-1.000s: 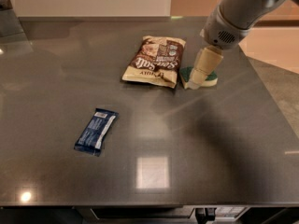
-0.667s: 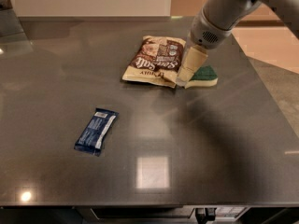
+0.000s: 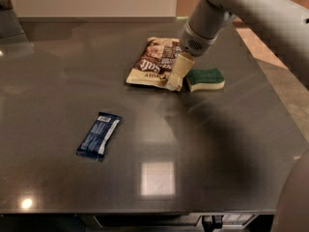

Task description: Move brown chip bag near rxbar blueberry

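The brown chip bag (image 3: 153,63) lies flat on the dark table at the back middle, tan with a dark brown panel and white lettering. The rxbar blueberry (image 3: 99,135), a small dark blue wrapper with a pale patch, lies nearer the front left, well apart from the bag. My gripper (image 3: 176,76) hangs from the grey arm coming in from the top right. Its cream fingers (image 3: 179,71) point down at the bag's right front corner, between the bag and the sponge.
A green-and-yellow sponge (image 3: 206,78) lies just right of the gripper and bag. The dark table (image 3: 217,144) runs to a front edge at the bottom and a right edge beside a tan floor. A white wall stands behind.
The gripper has moved left, from over the sponge to the chip bag's right front corner. The sponge now shows in full. Bag and bar lie where they were.
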{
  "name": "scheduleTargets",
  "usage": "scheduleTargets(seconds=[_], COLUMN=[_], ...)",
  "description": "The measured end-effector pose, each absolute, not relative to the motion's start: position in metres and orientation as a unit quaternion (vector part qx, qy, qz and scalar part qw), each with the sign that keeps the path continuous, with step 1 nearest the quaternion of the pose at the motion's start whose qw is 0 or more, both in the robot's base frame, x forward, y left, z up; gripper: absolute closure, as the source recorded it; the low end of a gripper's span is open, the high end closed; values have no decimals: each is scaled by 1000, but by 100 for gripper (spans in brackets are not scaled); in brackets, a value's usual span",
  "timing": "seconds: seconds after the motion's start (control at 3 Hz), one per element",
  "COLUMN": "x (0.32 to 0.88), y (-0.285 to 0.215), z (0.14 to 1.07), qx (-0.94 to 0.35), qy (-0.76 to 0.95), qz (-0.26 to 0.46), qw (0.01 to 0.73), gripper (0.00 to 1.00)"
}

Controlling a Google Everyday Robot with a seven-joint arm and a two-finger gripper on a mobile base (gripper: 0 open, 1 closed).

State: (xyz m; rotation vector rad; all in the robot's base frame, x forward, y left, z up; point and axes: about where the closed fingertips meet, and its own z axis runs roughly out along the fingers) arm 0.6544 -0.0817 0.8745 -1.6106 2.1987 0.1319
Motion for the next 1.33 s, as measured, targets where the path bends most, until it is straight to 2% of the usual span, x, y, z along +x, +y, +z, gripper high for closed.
scheduleTargets(seconds=[1.0,1.33], x=[685,687], y=[-68,-69], z=[832,828], qx=[-557,-557], qy=[812,814], qz=[56,52], qw=[168,156], gripper=[0,17])
